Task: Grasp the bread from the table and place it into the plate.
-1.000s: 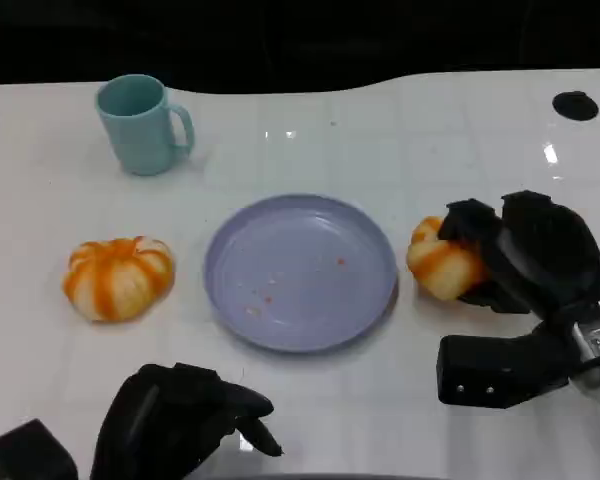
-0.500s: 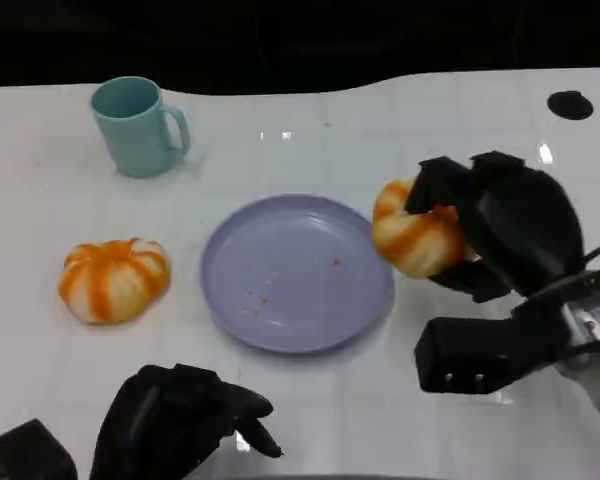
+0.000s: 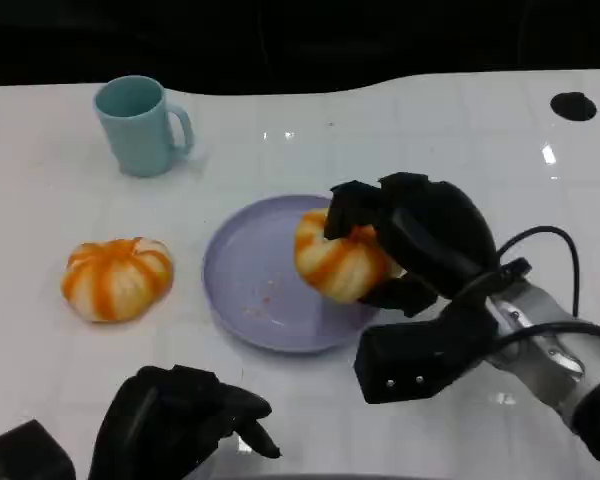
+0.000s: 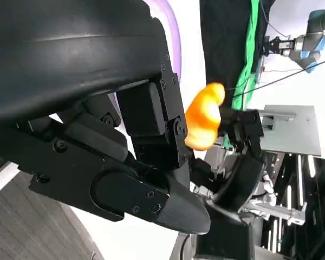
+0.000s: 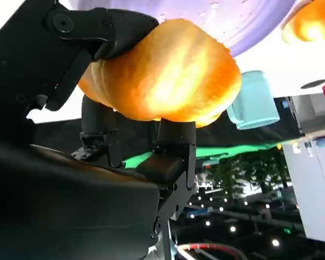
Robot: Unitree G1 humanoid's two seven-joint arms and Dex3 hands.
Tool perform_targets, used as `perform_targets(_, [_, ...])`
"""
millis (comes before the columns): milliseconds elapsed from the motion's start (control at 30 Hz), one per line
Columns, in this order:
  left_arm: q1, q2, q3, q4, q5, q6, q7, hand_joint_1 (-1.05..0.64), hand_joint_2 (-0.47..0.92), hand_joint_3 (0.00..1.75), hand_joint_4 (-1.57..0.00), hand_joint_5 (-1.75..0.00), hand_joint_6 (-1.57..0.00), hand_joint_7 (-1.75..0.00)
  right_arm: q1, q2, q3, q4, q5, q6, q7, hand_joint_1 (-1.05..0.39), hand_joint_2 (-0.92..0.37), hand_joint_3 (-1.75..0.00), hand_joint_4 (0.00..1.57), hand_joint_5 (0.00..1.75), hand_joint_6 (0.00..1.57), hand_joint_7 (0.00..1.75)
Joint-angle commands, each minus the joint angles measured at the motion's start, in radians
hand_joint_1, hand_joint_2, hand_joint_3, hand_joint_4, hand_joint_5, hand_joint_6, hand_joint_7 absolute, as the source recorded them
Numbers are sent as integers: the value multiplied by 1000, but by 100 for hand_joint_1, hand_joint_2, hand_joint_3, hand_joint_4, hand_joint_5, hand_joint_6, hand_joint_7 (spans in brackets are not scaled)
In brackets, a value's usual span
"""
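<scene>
My right hand [image 3: 420, 245] grips an orange-and-white striped bread roll [image 3: 338, 262] and holds it over the right part of the lilac plate [image 3: 242, 290]. In the right wrist view the same roll [image 5: 162, 81] sits between black fingers, with the plate [image 5: 227, 21] behind it. A second striped roll [image 3: 116, 277] lies on the white table left of the plate. My left hand [image 3: 185, 420] hangs still above the table near the front edge with fingers curled in and nothing in them. From the left wrist view, the held roll [image 4: 203, 116] appears beyond my left hand [image 4: 124, 141].
A teal mug [image 3: 140, 125] stands at the back left, handle to the right. Black round holes [image 3: 574, 105] mark the table's far left and far right. The table's dark far edge runs along the top. The mug [image 5: 252, 105] also appears in the right wrist view.
My right hand has lifted the roll from the table right of the plate and carried it leftwards over the plate. The left hand has stayed put.
</scene>
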Motion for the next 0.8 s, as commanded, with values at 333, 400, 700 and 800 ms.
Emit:
perform_targets(333, [4, 22, 8, 10, -14, -1, -11, -96, 90, 0, -119, -95, -154, 0, -83, 64, -15, 154, 95, -45, 119, -30, -78, -42, 45, 51, 61, 12])
perform_targets(400, [3, 22, 8, 12, -12, -5, -11, -97, 90, 0, -119, -95, -154, 0, -76, 54, -4, 128, 85, -24, 165, -41, -87, -29, 31, 36, 48, 4])
perform_targets(700, [4, 23, 10, 15, -20, -6, -19, -95, 90, 0, -119, -95, -154, 0, 21, 8, -19, -81, 97, 45, 302, -71, -92, -32, 0, 28, 20, 1])
perform_targets(800, [2, 23, 12, 16, -20, -5, -20, -95, 90, 0, -119, -95, -154, 0, 70, -25, -33, -169, 110, 41, 330, -72, -92, -32, 0, 35, 21, 1])
